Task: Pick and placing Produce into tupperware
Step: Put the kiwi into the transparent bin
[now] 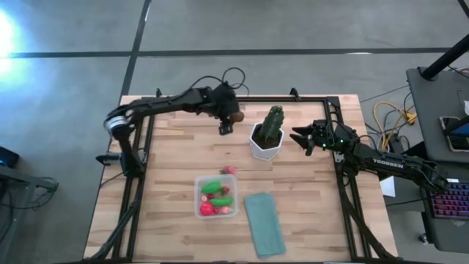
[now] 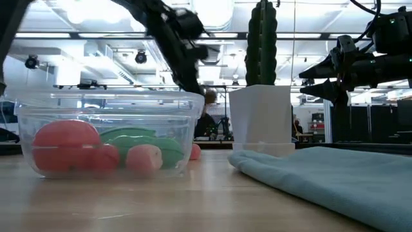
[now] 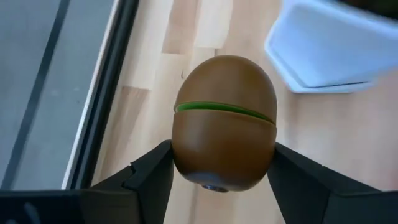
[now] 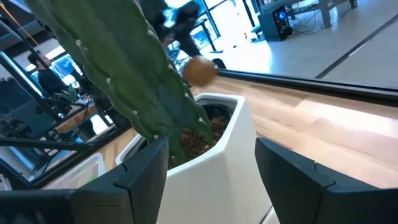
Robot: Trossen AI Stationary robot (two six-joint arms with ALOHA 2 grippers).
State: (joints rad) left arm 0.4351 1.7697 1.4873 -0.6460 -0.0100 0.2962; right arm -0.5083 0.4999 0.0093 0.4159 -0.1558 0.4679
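I have the left pincer (image 3: 217, 180) clamped across the belly of the brown toy fruit (image 3: 224, 121), lifted over the table's (image 1: 168, 183) far side; it looks light, hard and slick, so it may slip.

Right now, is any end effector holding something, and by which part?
The left end effector holds the brown round produce, fingers on its two opposite sides. The right end effector holds nothing.
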